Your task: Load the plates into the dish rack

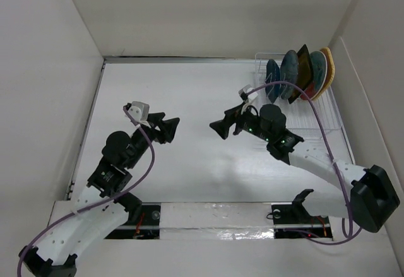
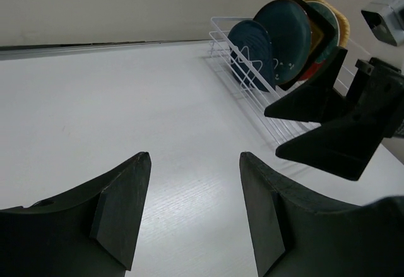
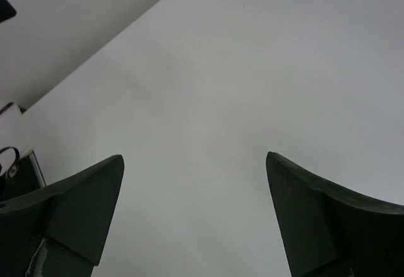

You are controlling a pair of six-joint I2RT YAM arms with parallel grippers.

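All five plates stand on edge in the white wire dish rack (image 1: pixel 317 118) at the far right: dark blue leaf-shaped (image 1: pixel 273 73), grey-teal speckled (image 1: pixel 290 67), black square (image 1: pixel 303 64), red with teal flowers (image 1: pixel 316 75), orange-yellow (image 1: pixel 328 65). My left gripper (image 1: pixel 173 130) is open and empty over the middle of the table. My right gripper (image 1: pixel 216 130) is open and empty, facing it a short gap away. In the left wrist view my left gripper (image 2: pixel 194 157) looks towards the rack (image 2: pixel 218 34) and the blue plate (image 2: pixel 251 47). In the right wrist view my right gripper (image 3: pixel 194 157) has only bare table below it.
White walls enclose the table on the left, back and right. The rack sits close to the right wall (image 1: pixel 360 69). The right arm's fingers (image 2: pixel 328 119) show at the right of the left wrist view. A purple cable (image 1: pixel 315 110) loops from the right arm over the rack's front.
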